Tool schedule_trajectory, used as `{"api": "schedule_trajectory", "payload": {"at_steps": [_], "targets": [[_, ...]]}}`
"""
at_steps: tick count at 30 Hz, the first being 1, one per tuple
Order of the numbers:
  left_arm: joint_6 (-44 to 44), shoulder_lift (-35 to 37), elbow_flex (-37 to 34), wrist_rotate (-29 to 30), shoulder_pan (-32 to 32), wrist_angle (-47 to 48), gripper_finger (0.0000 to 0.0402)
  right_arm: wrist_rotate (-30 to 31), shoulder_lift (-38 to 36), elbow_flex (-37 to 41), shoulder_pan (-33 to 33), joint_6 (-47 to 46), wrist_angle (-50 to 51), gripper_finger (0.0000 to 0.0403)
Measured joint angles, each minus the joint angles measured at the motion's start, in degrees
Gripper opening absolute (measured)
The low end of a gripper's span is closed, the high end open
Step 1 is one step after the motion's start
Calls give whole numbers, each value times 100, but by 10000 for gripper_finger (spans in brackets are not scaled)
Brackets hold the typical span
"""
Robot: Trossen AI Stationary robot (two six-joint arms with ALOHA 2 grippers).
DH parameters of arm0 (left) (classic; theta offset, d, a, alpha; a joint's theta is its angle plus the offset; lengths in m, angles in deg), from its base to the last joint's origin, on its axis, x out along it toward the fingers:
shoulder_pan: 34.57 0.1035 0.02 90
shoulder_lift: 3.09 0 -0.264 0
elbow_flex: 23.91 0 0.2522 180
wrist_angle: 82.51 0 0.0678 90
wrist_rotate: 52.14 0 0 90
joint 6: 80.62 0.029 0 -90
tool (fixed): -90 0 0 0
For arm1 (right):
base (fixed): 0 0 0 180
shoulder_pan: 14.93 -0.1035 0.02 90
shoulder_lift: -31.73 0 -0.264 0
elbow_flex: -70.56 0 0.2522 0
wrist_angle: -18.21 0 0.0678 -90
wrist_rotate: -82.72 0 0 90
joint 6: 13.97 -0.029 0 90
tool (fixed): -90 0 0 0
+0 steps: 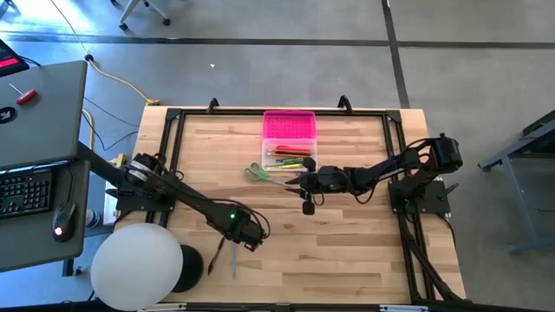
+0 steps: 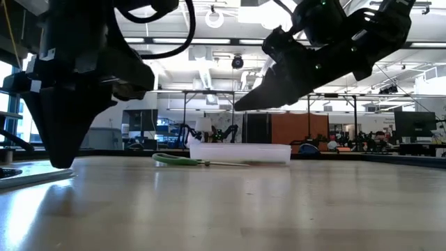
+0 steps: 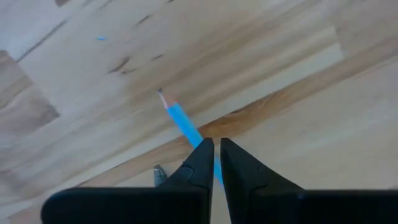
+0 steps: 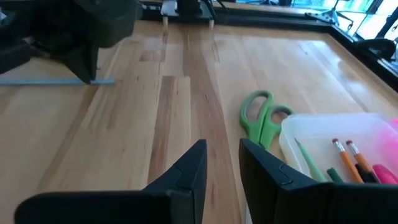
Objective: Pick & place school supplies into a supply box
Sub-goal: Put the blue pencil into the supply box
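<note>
The supply box stands open at the table's far middle, pink lid (image 1: 289,126) flat behind its clear base (image 1: 289,158), which holds several pens and pencils (image 4: 348,158). Green-handled scissors (image 1: 256,173) lie on the table just left of the base. My right gripper (image 4: 221,155) hovers open above the table beside the base and scissors. My left gripper (image 3: 216,155) stands point-down over the table near the front left, shut above a blue pencil (image 3: 183,121). A dark pen (image 1: 212,256) lies beside it. My left gripper has its two closed fingertips over the blue pencil, close to the sharpened end (image 3: 198,138), coming from above and pointing down, with the fingers across the pencil. The pencil lies flat on the table (image 4: 37,81), its long part reaching away from the fingers.
A black frame (image 1: 173,121) rims the tabletop. A large white ball (image 1: 137,264) and a black round object (image 1: 191,269) sit at the near left corner. A desk with keyboard and mouse (image 1: 26,191) stands left of the table. Bare wood lies between the grippers.
</note>
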Motion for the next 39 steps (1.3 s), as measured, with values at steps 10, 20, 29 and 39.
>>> {"api": "schedule_trajectory", "payload": {"at_steps": [10,20,29,39], "targets": [[108,2,0,8,-35,-12,56,0,0,0,-22,-2,96,73],[-64,2,0,-471,-33,-5,56,0,0,0,-21,-9,92,73],[-1,4,0,34,-28,-11,65,0,0,2,-22,-9,92,73],[-131,7,0,7,-31,10,140,-2,2,2,-21,-7,191,73]]}}
